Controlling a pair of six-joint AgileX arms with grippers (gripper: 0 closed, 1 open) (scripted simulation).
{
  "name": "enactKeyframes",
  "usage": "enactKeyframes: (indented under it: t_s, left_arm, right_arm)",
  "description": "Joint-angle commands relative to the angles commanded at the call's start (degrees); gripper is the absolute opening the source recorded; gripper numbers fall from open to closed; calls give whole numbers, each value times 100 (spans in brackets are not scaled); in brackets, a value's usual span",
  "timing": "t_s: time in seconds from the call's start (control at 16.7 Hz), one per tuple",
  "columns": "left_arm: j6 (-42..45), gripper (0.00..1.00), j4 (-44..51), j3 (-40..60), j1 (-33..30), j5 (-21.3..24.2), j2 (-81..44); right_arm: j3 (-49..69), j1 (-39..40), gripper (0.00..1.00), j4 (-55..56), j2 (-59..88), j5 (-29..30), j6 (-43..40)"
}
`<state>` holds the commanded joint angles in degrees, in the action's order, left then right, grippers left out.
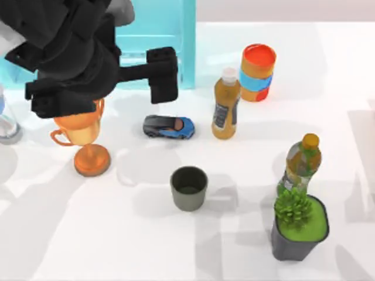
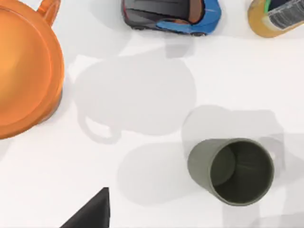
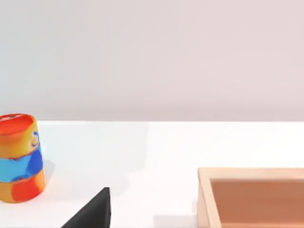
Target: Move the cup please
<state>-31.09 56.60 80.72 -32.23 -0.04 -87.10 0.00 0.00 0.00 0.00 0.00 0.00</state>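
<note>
While my left arm hung over the table's left part, above the orange trophy goblet (image 1: 88,140), the cup (image 1: 188,188) stood upright near the middle of the table (image 1: 146,246), mouth up and apparently empty. It stood free of its neighbours: the toy car (image 1: 169,126) lay beyond it toward the back, a juice bottle (image 1: 225,105) stood back and to the right, and the potted plant (image 1: 299,225) sat well off to its right, with a second bottle (image 1: 302,164) behind that.

My left wrist view looked down on the cup (image 2: 231,171) with the goblet's bowl (image 2: 26,71) off to one side and the car (image 2: 171,14) farther on. I could not tell whether my left gripper (image 1: 161,75) was spread or closed, and nothing was in its grasp. My right arm sat parked elsewhere, its wrist camera facing a striped can (image 3: 19,159) and a wooden box (image 3: 251,197).

I judged the cup light and stiff, with smooth, slightly tapered walls that might slip downward under a loose pinch. A hold across the rim, one finger inside and one outside, or around the upper body from the side, seemed safest, and there was room all around for either.
</note>
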Motion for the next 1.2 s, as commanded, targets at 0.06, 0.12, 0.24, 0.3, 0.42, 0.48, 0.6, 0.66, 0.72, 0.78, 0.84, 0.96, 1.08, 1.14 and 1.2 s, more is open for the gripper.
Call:
enactKeyframes:
  t_s: [0.06,0.12,0.24,0.3,0.42,0.48,0.6,0.66,0.72,0.78,0.84,0.96,1.08,1.14,1.2]
  left_arm:
    - [-182,100,330,466,-186,-1,-514]
    - [-355,100,644,909,-363,-1,-1004]
    - [-670,100,1218,1719,-687,2,-1895]
    - [-809,100,1473,2078,-832,4,-2290]
    - [-1045,100,1905,2689,-1079,8,-2957]
    - [-1138,100,2077,2931,-1178,10,-3220]
    - [-1264,100,2309,3258,-1312,12,-3573]
    - [-1296,100,2368,3341,-1347,13,-3662]
    - [-1308,100,2389,3371,-1359,13,-3694]
    - [-1308,100,2389,3371,-1359,13,-3694]
    - [-1308,100,2389,3371,-1359,13,-3694]
    - [-1301,100,2376,3357,-1332,14,-3685]
    - [-1293,100,2283,3265,-1336,13,-3696]
    - [-1287,100,2148,3131,-1337,13,-3711]
    - [-1284,100,1955,2951,-1337,13,-3734]
  right_arm:
    - [0,0,100,0,0,0,0]
    - [0,0,100,0,0,0,0]
    - [0,0,100,0,0,0,0]
    - [0,0,100,0,0,0,0]
    - [0,0,100,0,0,0,0]
    - [0,0,100,0,0,0,0]
    - [0,0,100,0,0,0,0]
    - [0,0,100,0,0,0,0]
    - [0,0,100,0,0,0,0]
    - [0,0,100,0,0,0,0]
    - [0,0,100,0,0,0,0]
    - [0,0,100,0,0,0,0]
    - [0,0,100,0,0,0,0]
    - [0,0,100,0,0,0,0]
    - [0,0,100,0,0,0,0]
